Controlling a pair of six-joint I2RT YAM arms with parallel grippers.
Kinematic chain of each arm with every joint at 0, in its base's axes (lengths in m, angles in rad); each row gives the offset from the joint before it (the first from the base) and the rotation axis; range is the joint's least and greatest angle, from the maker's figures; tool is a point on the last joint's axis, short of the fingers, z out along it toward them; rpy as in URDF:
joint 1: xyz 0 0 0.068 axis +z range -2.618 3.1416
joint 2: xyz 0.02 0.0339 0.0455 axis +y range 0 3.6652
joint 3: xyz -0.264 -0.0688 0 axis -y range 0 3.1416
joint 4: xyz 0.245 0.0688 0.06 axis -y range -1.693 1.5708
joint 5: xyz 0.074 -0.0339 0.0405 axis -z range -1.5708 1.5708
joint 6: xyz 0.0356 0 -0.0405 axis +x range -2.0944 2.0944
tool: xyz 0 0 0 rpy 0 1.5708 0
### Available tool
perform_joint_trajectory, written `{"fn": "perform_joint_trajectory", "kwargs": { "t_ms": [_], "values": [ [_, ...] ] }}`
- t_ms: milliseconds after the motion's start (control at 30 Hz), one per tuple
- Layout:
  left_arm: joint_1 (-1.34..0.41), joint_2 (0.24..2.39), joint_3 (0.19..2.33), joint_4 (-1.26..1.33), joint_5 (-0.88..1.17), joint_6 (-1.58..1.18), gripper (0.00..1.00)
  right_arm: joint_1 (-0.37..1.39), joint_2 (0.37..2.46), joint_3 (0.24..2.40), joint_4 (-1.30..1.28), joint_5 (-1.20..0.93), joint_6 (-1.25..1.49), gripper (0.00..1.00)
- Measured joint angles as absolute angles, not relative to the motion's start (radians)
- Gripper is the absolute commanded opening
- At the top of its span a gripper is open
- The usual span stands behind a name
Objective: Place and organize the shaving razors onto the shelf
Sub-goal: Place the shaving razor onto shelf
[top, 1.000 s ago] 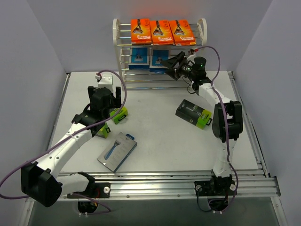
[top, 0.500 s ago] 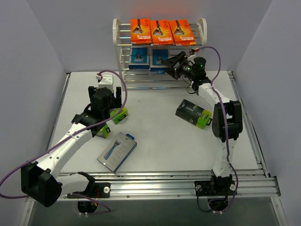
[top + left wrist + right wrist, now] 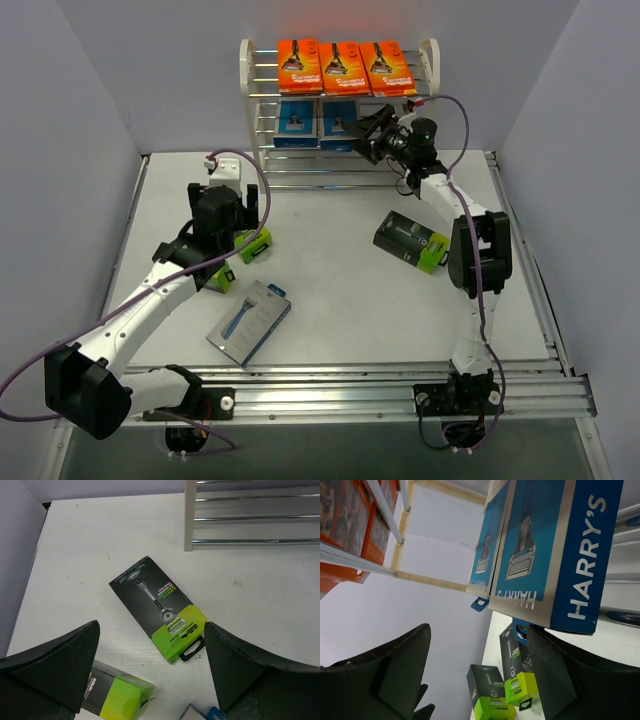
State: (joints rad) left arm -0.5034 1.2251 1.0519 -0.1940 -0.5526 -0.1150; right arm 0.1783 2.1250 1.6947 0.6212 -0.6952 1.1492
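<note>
The shelf (image 3: 256, 100) stands at the back, with three orange razor cards (image 3: 343, 66) on its top tier and two blue packs (image 3: 316, 121) side by side on the tier below. My right gripper (image 3: 366, 136) is open beside the right-hand blue pack (image 3: 555, 555), and nothing is between its fingers (image 3: 395, 670). My left gripper (image 3: 240, 212) hangs open over a flat black-and-lime pack (image 3: 157, 607) with a second lime box (image 3: 115, 692) near it. A blue-grey pack (image 3: 250, 321) and a third lime box (image 3: 412, 241) lie on the table.
The shelf's white post (image 3: 190, 515) and lower rods (image 3: 250, 541) are just beyond the left gripper's pack. A small white block (image 3: 222, 166) sits on my left gripper, left of the shelf. Grey walls close in both sides, and a metal rail (image 3: 400, 385) runs along the near edge.
My right gripper has shifted slightly sideways toward the shelf's second tier. The left arm and the packs on the table have not moved.
</note>
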Motion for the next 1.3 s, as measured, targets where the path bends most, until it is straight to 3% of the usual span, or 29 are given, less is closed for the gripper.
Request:
{"fn": "perform_joint_trajectory", "kwargs": {
  "t_ms": [800,1100,1300],
  "values": [
    [-0.505,1.225,1.052,-0.195,-0.552,-0.115,0.94,0.178,2.119,1.628,0.709,-0.719,1.166,0.74],
    [-0.495,1.225,1.056,-0.201,-0.55,-0.115,0.94,0.165,1.991,1.522,0.762,-0.757,1.179,0.75],
    [-0.484,1.225,1.063,-0.202,-0.542,-0.12,0.94,0.162,1.839,1.34,0.756,-0.764,1.142,0.75]
  ]
}}
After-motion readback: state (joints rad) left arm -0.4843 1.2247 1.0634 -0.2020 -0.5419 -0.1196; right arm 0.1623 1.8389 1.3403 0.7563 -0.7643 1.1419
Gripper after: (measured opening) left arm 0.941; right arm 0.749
